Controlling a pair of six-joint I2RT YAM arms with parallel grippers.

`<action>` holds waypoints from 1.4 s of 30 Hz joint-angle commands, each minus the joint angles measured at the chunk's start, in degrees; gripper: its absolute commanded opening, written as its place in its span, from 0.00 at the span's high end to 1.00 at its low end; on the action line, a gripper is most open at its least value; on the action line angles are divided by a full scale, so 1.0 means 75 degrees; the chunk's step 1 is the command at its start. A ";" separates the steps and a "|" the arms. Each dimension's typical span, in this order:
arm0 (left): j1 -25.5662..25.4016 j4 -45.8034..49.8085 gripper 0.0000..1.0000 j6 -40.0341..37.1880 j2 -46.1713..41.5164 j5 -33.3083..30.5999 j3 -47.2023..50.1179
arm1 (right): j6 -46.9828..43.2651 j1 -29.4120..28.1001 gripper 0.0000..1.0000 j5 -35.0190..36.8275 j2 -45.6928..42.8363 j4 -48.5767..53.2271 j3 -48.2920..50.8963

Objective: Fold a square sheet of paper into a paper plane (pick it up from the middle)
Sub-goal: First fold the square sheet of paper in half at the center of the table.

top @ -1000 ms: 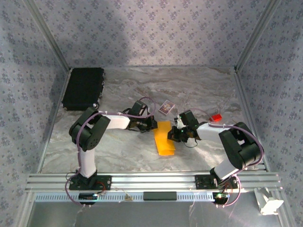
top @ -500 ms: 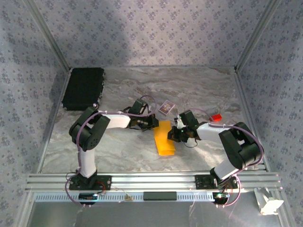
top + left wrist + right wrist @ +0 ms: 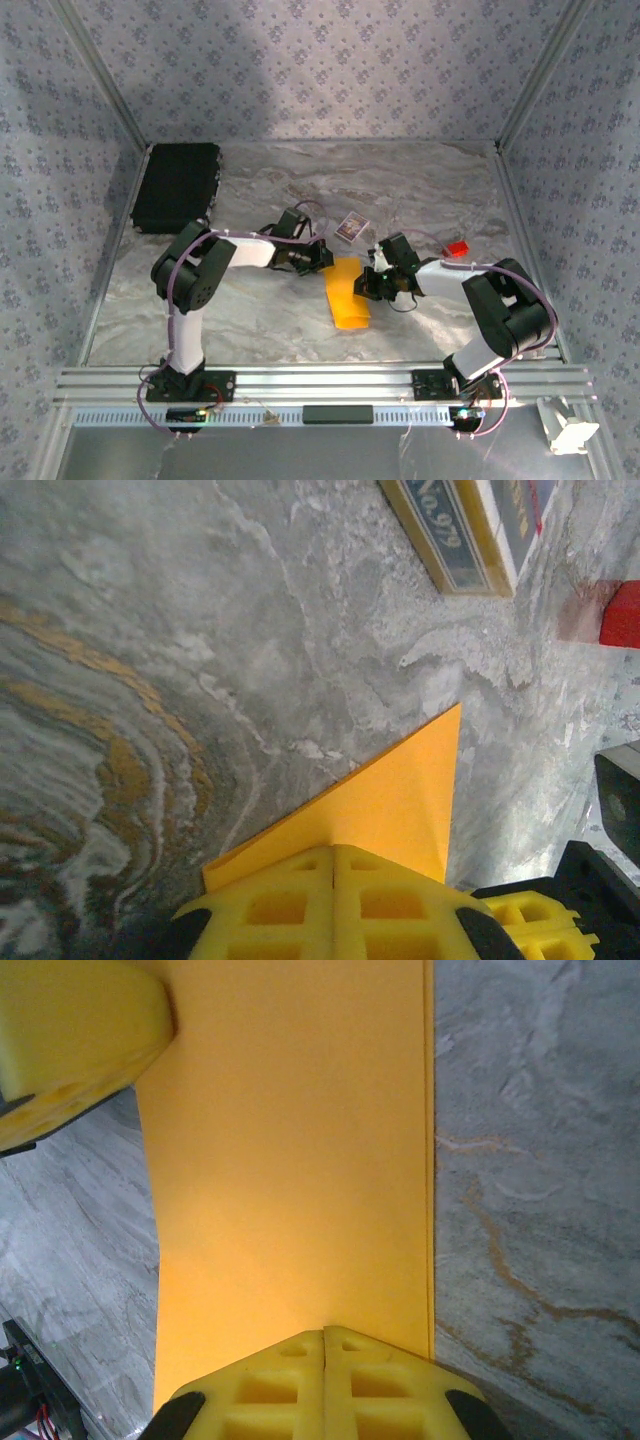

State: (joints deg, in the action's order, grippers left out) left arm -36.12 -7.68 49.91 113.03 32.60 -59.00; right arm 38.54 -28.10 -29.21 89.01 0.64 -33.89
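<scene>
Shows the square sheet of paper (image 3: 347, 293), folded to a narrow strip, lying flat at the middle of the marbled surface (image 3: 250, 310). Pins its 11 o'clock corner under the left end effector (image 3: 333, 852), fingers shut with nothing between them, and its 3 o'clock edge under the right end effector (image 3: 324, 1335), likewise shut. Looks meant to press the creases flat and steady the strip, not lift it.

Part of the folded paper (image 3: 400, 790) lies hidden under the left tool (image 3: 334, 865).
</scene>
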 commanded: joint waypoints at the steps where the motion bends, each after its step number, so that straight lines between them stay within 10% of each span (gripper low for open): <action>1: 0.0331 0.0123 1.00 -0.0205 0.0222 -0.0554 -0.0177 | 0.0006 0.0066 1.00 0.0833 0.0226 0.1098 0.0407; 22: -0.0312 0.1721 0.99 -0.0249 -0.1683 -0.0638 -0.0276 | 0.0228 0.0052 1.00 0.0976 0.0064 0.1029 0.0348; 42: -0.1207 -0.1061 0.94 0.1580 -0.1470 0.0563 0.1803 | 0.0238 0.0067 1.00 0.1001 0.0100 0.0887 0.0572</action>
State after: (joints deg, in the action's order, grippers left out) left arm -44.75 -11.09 60.23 101.01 35.03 -45.56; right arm 39.62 -28.10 -28.12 88.03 -0.08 -32.84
